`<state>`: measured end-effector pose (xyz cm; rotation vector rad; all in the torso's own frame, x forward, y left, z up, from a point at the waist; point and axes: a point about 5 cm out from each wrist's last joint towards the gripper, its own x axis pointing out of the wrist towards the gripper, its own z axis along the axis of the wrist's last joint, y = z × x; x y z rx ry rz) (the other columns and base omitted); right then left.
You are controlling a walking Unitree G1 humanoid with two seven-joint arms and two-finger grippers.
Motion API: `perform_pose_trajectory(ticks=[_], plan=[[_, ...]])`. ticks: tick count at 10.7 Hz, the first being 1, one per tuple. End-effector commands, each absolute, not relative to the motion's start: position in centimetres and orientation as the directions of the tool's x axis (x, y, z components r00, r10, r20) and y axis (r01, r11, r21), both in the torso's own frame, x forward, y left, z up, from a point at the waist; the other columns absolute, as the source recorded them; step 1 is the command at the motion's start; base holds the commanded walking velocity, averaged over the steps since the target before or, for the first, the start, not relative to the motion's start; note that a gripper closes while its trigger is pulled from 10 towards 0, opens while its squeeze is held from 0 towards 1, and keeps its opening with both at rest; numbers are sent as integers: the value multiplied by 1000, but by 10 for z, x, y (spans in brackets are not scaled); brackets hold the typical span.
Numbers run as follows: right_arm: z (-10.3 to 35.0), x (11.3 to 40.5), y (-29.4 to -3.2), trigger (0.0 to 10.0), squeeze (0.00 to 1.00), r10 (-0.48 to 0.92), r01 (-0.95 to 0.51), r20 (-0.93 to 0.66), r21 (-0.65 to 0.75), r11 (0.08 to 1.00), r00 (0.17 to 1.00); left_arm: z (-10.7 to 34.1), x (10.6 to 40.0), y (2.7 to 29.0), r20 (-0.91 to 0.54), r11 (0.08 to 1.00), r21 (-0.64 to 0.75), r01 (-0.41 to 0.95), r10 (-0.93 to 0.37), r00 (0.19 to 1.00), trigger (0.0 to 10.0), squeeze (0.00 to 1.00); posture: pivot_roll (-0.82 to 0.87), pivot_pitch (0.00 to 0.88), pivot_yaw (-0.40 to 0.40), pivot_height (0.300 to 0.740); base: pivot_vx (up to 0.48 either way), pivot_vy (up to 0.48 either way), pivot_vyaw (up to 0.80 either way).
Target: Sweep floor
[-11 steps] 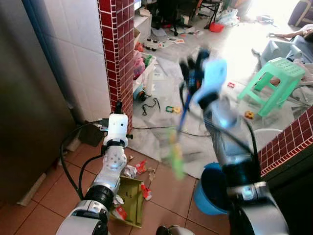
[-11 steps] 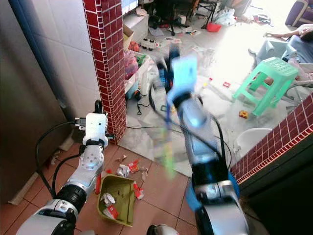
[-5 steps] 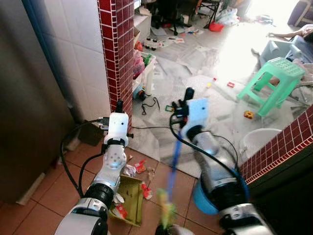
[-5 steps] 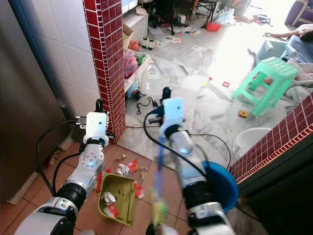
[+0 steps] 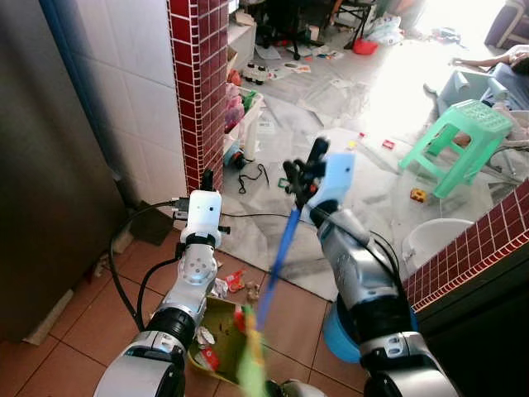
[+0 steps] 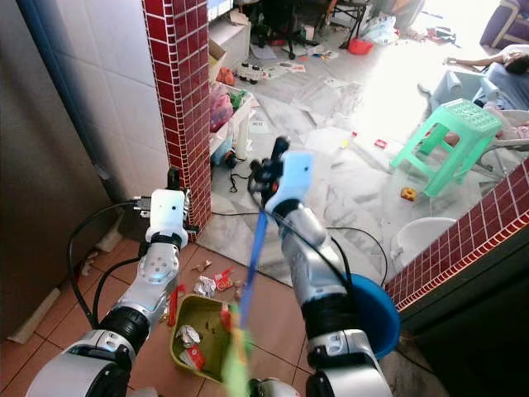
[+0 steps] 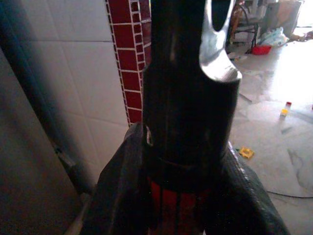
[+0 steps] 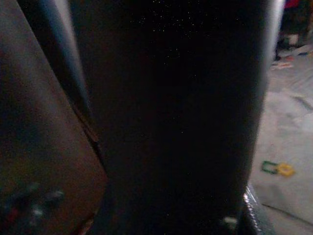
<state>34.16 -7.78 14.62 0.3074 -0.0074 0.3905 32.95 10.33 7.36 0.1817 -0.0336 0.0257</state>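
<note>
- Two hands at work: right hand (image 5: 304,175) raised mid-scene, pinching the top of a blue-handled broom (image 5: 277,258); left hand (image 5: 205,181) low beside the red-tiled pillar (image 5: 196,83), holding what looks like a red handle (image 7: 173,205) running down to the green dustpan (image 6: 197,331), fingers pressed on it as far as the left wrist view shows.
- Broom slanting down from the right hand, green bristles (image 6: 235,364) blurred at the dustpan's open edge.
- Dustpan resting on the terracotta floor (image 5: 74,331), already carrying wrappers (image 6: 188,346); more scraps (image 6: 213,281) lying loose just beyond its lip.
- Blue bucket (image 6: 376,314) close by the right arm's elbow, a black cable (image 5: 248,217) crossing the floor ahead.
- Judged risks: too brisk a stroke could flick scraps past the pan or knock it askew, spilling what is inside; a high grip on a long handle gives little control of the bristles, so the head may skip over litter; swinging back may catch the bucket or snag the cable; a slack pinch could let the broom twist.
</note>
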Motion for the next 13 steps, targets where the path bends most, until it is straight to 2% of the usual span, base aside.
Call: perform_pose_trajectory(ticks=[1,4,6,8,10,13], plan=[[171,345,-77,10000,0,381,-410,153,321,854,912,87,336,95,92,983,183,-5,-12,996,10000,0,-31,0,-126,740,0,0,0],[195,348,-82,10000,0,391,-437,227,208,875,892,92,337,91,109,988,155,12,-29,994,10000,0,-59,0,-131,740,0,0,0],[219,341,-87,10000,0,409,-427,348,-28,904,844,96,335,98,126,987,159,-35,15,992,10000,0,-67,0,-110,740,0,0,0],[229,338,-90,10000,0,366,-364,399,-84,928,841,95,327,97,115,992,124,16,-30,993,10000,0,-61,0,-78,740,0,0,0],[221,339,-102,10000,0,311,-280,412,-136,950,857,106,318,108,150,993,110,31,-47,988,10000,0,-47,0,-57,740,0,0,0],[186,341,-117,10000,0,246,-185,320,-211,960,915,129,291,126,192,997,55,50,-59,980,10000,0,-30,0,-55,740,0,0,0]])
